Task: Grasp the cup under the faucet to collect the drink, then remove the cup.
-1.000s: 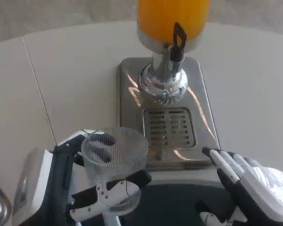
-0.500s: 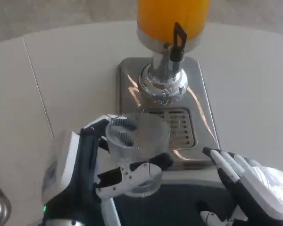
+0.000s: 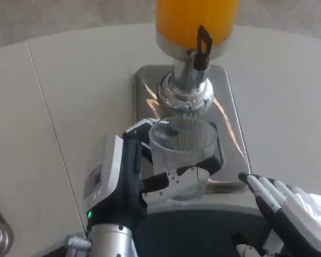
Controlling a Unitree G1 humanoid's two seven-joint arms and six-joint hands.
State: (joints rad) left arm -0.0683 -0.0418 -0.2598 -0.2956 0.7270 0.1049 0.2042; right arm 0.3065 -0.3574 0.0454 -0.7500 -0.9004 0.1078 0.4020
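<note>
The ribbed cup (image 3: 183,155) is gripped by the left hand (image 3: 150,179) above the drip tray (image 3: 230,128), just short of the faucet (image 3: 200,51). It should be kept upright and centred beneath the spout. The right hand (image 3: 289,214) waits open, nothing held.

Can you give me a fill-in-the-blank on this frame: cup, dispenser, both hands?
1. The ribbed clear cup is held by the ____ hand.
2. The liquid in the dispenser tank is ____ in colour.
3. The cup sits over the drip tray and inside it is ____.
4. The right hand holds ____.

Missing words: left; orange; empty; nothing
</note>
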